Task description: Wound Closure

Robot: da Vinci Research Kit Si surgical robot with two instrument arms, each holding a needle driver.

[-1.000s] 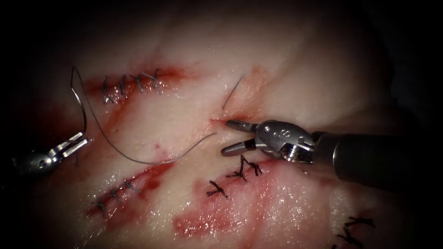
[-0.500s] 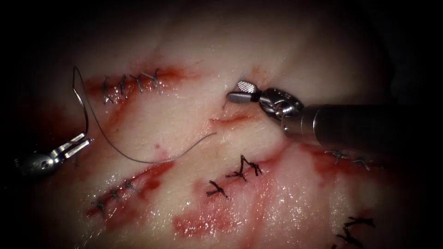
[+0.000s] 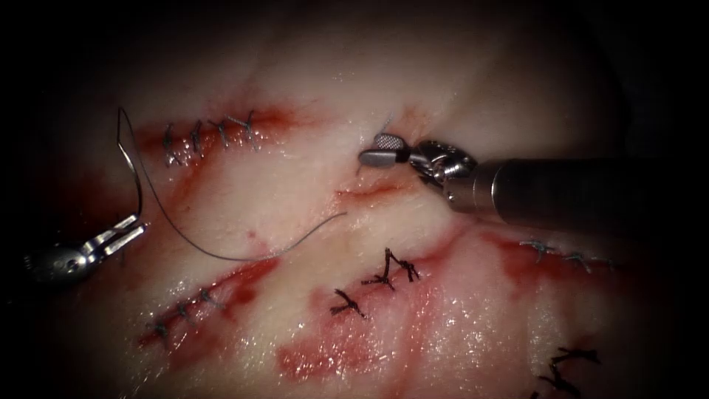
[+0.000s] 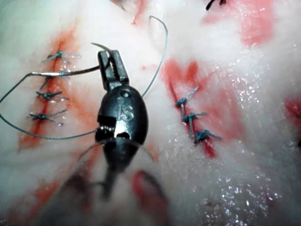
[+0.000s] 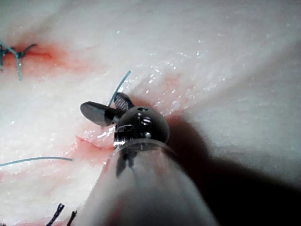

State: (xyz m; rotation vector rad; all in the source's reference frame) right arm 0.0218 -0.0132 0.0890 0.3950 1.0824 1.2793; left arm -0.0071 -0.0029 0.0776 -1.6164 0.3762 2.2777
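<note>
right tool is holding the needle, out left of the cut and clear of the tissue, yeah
No, the left tool holds the needle, as the endoscope view shows; it is left of the cut, out of the tissue. The right tool holds nothing, jaws open.

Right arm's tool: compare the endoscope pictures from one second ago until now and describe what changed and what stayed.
The right tool moved from beside the open cut up to the short thread end above it; its open jaws now straddle that end, narrower than before. The left tool stayed, shut on the needle, which lies outside the tissue. The long thread lies unmoved.
</note>
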